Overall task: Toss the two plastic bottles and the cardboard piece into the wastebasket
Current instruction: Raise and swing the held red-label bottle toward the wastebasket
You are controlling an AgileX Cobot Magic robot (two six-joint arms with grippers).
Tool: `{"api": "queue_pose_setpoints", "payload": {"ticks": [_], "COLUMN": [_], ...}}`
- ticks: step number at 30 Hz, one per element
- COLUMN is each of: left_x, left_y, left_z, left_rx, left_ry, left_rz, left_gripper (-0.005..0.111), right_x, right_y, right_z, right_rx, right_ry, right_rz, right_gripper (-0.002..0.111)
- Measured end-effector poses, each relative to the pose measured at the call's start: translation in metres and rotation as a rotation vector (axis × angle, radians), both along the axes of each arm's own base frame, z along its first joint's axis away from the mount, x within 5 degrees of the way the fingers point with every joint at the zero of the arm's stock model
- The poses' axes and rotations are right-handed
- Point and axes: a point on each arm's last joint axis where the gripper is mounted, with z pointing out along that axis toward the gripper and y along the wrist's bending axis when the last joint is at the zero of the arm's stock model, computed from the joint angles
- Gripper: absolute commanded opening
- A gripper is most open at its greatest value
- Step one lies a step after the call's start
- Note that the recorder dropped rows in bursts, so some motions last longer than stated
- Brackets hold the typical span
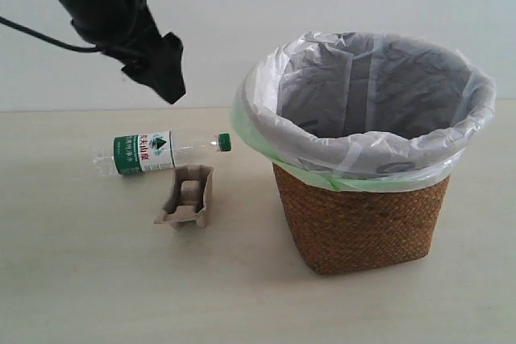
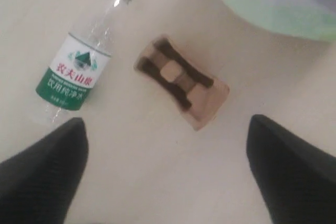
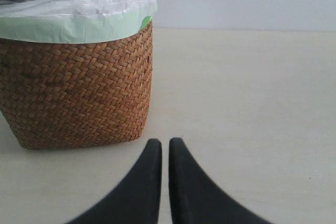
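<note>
The green-capped clear plastic bottle (image 1: 145,153) (image 2: 76,66) lies on its side on the table, left of the wastebasket (image 1: 363,223). The grey-brown cardboard piece (image 1: 187,196) (image 2: 181,81) rests just in front of it. My left gripper (image 1: 165,70) (image 2: 167,121) hangs open above both, fingers wide apart and empty. Above the table beside the wicker wastebasket (image 3: 79,93), my right gripper (image 3: 165,142) is shut with nothing in it; the exterior view does not show it. The black-capped bottle with the red label is out of view.
The basket's white bag with pale green edge (image 2: 273,3) folds over the rim. What I can see of the basket's inside shows only the liner. A pale wall stands behind the beige table (image 1: 97,279).
</note>
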Motion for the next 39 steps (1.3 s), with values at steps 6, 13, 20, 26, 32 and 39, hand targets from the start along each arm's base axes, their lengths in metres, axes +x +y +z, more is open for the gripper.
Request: {"api": "queue_pose_setpoints", "payload": {"ticks": [6,13,20,26,32,39], "left_x": [-0.001,-0.001,-0.013,-0.047,-0.093,-0.182], "left_y": [0.006,0.010,0.028,0.042,0.044,-0.006], "left_z": [-0.016,-0.016,-0.011,-0.020,-0.016,-0.082], "left_rx": [0.065,0.057,-0.013,-0.014,-0.159,-0.308], "left_ry": [0.043,0.047,0.086,0.151,0.234,0.627], "left_rz": [0.012,0.049,0.198,0.211,0.149,-0.205], "left_gripper": [0.013,0.004,0.004,0.004,0.004,0.066], "right_x": [0.000,0.000,0.000,0.000,0.000,0.000], "right_y": [0.000,0.000,0.000,0.000,0.000,0.000], "right_z": [0.000,0.000,0.000,0.000,0.000,0.000], "right_rx": [0.000,0.000,0.000,0.000,0.000,0.000], "right_ry": [0.000,0.000,0.000,0.000,0.000,0.000], "right_rz": [0.000,0.000,0.000,0.000,0.000,0.000], "right_gripper": [0.002,0.002,0.002,0.002,0.002,0.002]}}
